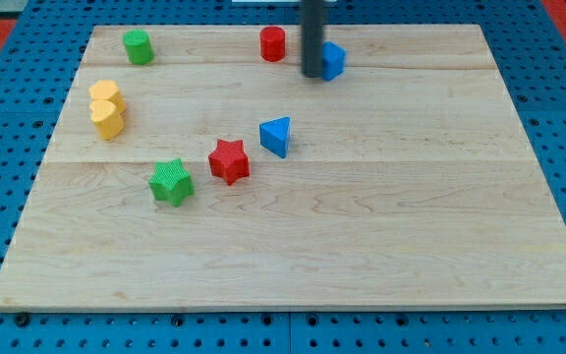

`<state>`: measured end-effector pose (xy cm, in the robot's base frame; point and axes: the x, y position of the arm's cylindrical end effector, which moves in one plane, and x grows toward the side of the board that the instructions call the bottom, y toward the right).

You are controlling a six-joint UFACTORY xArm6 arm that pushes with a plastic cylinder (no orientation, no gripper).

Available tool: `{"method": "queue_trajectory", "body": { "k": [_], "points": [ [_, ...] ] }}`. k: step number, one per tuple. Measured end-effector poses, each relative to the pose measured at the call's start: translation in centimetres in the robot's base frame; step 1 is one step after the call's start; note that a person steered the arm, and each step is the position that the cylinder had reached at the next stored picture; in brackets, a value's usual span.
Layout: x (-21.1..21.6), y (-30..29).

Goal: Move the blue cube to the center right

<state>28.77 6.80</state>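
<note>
The blue cube (pixel 334 60) sits near the view's top, a little right of the middle of the wooden board (pixel 411 226). My tip (pixel 312 74) is at the end of the dark rod and stands against the cube's left side, partly hiding it. A red cylinder (pixel 272 43) stands just left of the rod.
A blue triangular block (pixel 276 136), a red star (pixel 229 160) and a green star (pixel 172 181) lie in a row near the board's middle. A yellow block (pixel 106 106) is at the left. A green cylinder (pixel 138 46) is at the top left.
</note>
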Motion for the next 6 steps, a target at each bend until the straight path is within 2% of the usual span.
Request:
{"method": "queue_trajectory", "body": {
  "k": [1, 3, 4, 5, 6],
  "points": [
    [-1.2, 2.6],
    [-5.3, 0.6],
    [-8.0, 1.9],
    [-7.2, 4.9],
    [-7.0, 4.5]
  ]
}}
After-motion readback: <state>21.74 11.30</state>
